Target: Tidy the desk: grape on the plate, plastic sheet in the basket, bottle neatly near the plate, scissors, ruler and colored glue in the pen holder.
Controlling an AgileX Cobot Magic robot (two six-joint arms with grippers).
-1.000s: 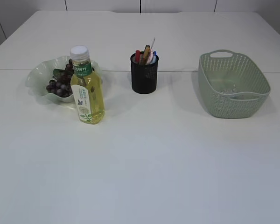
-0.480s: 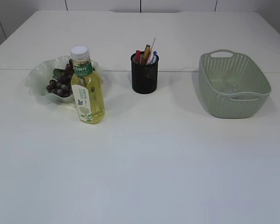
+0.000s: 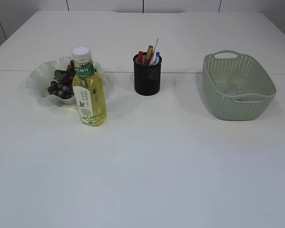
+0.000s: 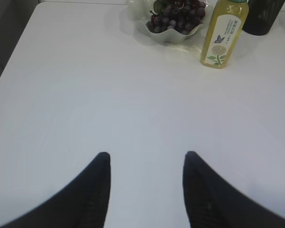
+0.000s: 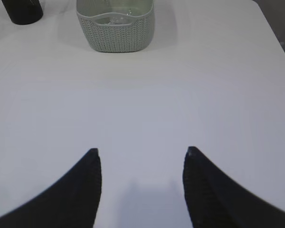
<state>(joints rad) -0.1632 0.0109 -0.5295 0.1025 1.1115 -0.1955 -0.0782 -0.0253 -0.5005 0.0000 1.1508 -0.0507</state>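
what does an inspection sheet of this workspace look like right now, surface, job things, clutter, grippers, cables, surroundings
surface: white table, bare across the front half
grapes: dark bunch lying in the pale wavy plate
bottle: yellow drink bottle upright, just in front of the plate
pen holder: black mesh pen holder upright, several items sticking out; which ones cannot be told
basket: green basket upright, something clear inside, likely the plastic sheet
clutter: nothing seen
grippers: left gripper open and empty over bare table; right gripper open and empty, facing the basket
cables: nothing seen
surroundings: pale wall panels behind the table
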